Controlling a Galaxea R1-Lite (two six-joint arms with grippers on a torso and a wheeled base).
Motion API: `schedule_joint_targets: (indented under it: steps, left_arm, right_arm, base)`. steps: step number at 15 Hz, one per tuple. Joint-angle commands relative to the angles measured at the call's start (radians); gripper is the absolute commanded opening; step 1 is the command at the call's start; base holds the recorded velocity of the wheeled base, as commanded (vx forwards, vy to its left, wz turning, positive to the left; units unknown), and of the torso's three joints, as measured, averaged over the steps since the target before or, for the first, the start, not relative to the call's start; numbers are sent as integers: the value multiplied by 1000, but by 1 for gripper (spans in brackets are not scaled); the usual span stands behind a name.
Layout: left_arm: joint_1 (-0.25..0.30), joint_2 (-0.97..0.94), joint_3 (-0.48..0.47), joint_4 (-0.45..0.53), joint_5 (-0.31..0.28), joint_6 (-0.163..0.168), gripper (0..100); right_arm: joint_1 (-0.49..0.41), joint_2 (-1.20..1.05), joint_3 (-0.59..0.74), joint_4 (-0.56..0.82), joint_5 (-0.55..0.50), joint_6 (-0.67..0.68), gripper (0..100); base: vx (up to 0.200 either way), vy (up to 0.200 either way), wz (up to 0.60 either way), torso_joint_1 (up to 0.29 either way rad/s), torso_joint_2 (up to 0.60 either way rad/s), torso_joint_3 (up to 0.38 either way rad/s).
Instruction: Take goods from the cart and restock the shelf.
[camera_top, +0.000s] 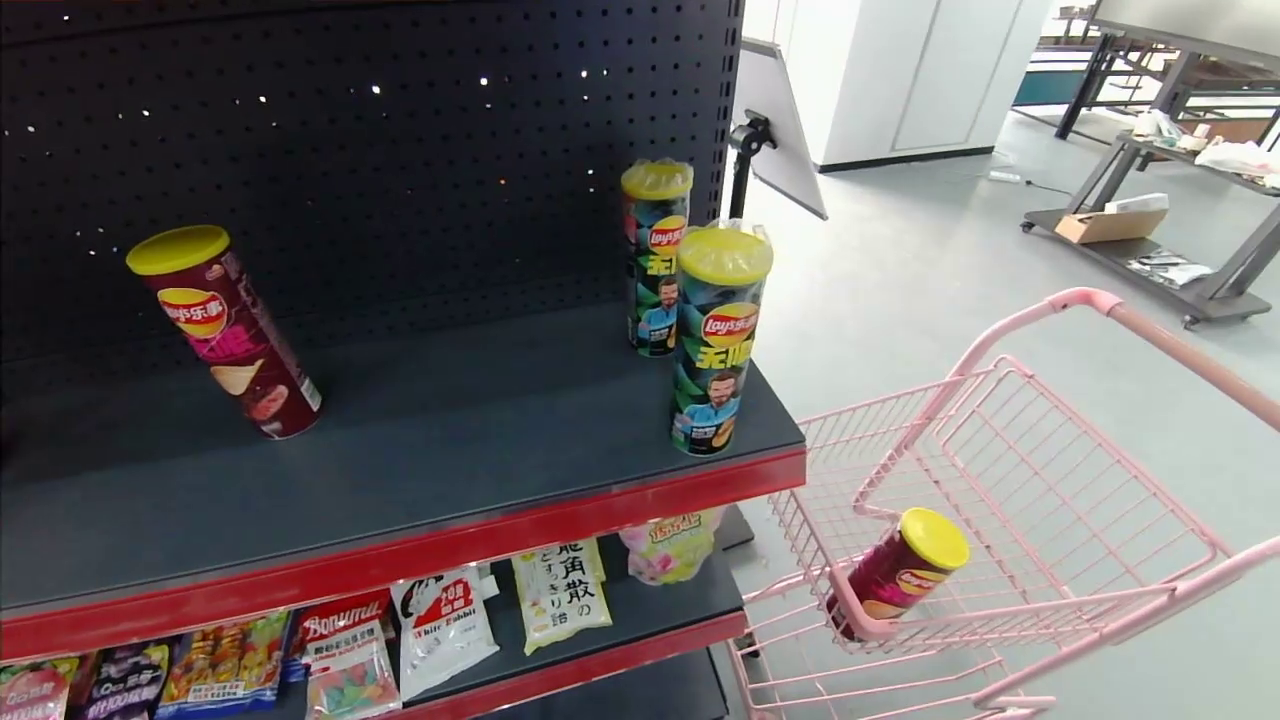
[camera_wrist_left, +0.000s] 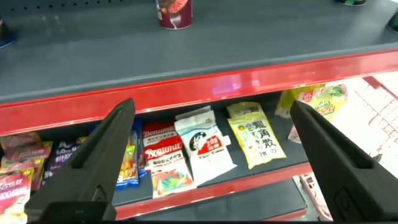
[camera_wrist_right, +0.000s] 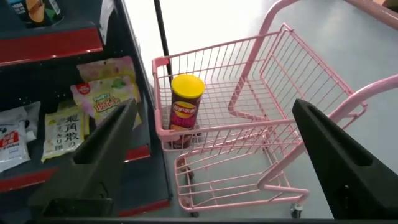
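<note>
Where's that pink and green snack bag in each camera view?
Head view: snack bag at the right end of the lower shelf, nearest the pink cart.
Left wrist view: snack bag under the red shelf edge, beside the yellow packet.
Right wrist view: snack bag between the yellow packet and the pink cart.
Shared landmark: the adjacent yellow packet.

From here the upper shelf board, dark with a red front edge, carries three crisp tubes. A maroon tube stands alone toward the left. At the right end are a rear green-blue tube and a front green-blue tube. Snack bags lie along the lower shelf board. Beside the shelf, the pink cart stands on the grey floor and holds a second maroon tube.
</note>
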Motion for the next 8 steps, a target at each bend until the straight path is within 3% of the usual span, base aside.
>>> schedule_joint_targets:
  steps: [1, 3, 6, 8]
  left_arm:
    - [0, 1, 0, 0, 1, 0, 100]
    - [0, 1, 0, 0, 1, 0, 100]
    - [0, 1, 0, 0, 1, 0, 100]
    - [0, 1, 0, 0, 1, 0, 100]
  right_arm:
    - [0, 0, 0, 0, 0, 0, 100]
    - [0, 0, 0, 0, 0, 0, 100]
    - [0, 0, 0, 0, 0, 0, 100]
    - [0, 0, 0, 0, 0, 0, 100]
  base:
    - [-200, 0, 0, 2, 2, 2]
    - [-200, 0, 0, 5, 7, 2]
    - [0, 0, 0, 0, 0, 0]
    - [0, 0, -600, -2, -2, -2]
